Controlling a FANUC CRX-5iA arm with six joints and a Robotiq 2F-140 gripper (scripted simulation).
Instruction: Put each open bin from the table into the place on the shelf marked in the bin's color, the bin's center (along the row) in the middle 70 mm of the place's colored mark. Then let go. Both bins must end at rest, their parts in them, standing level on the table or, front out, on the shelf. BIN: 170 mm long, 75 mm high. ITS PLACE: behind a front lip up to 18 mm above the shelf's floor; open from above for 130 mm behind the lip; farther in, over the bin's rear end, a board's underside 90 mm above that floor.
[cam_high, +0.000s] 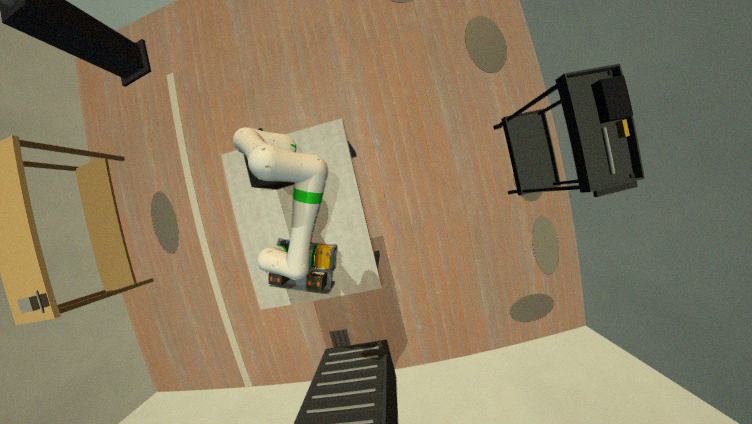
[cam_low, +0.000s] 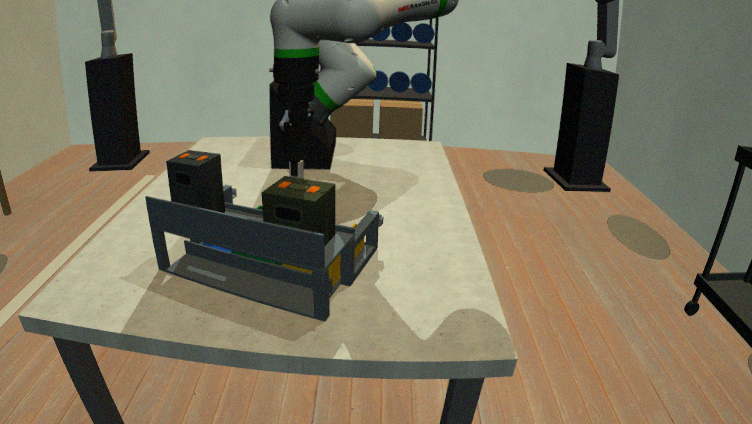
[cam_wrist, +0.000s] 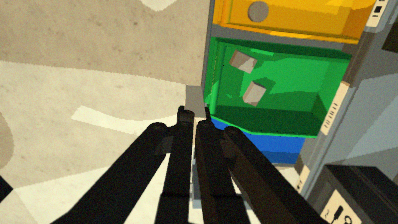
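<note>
My gripper (cam_low: 297, 167) (cam_wrist: 192, 97) is shut and empty, fingertips together beside the green bin's front corner. The green bin (cam_wrist: 295, 75), open, sits in the grey shelf (cam_low: 236, 231) with two small light blocks in it. Its rear end is by the labelled board edge. The yellow bin (cam_wrist: 295, 15) (cam_high: 324, 256) is in the shelf beside it, with a round grey part in it. A blue surface (cam_wrist: 280, 145) shows on the green bin's other side, partly hidden by it. The views do not tell whether the green bin is fully level or centred on its mark.
Two dark boxes with orange tops stand on the shelf's upper board, one (cam_low: 298, 202) near the yellow side and one (cam_low: 194, 181) near the blue side. The shelf stands on the pale table (cam_low: 421, 237). A dark labelled box (cam_wrist: 367, 185) is close right of the fingers.
</note>
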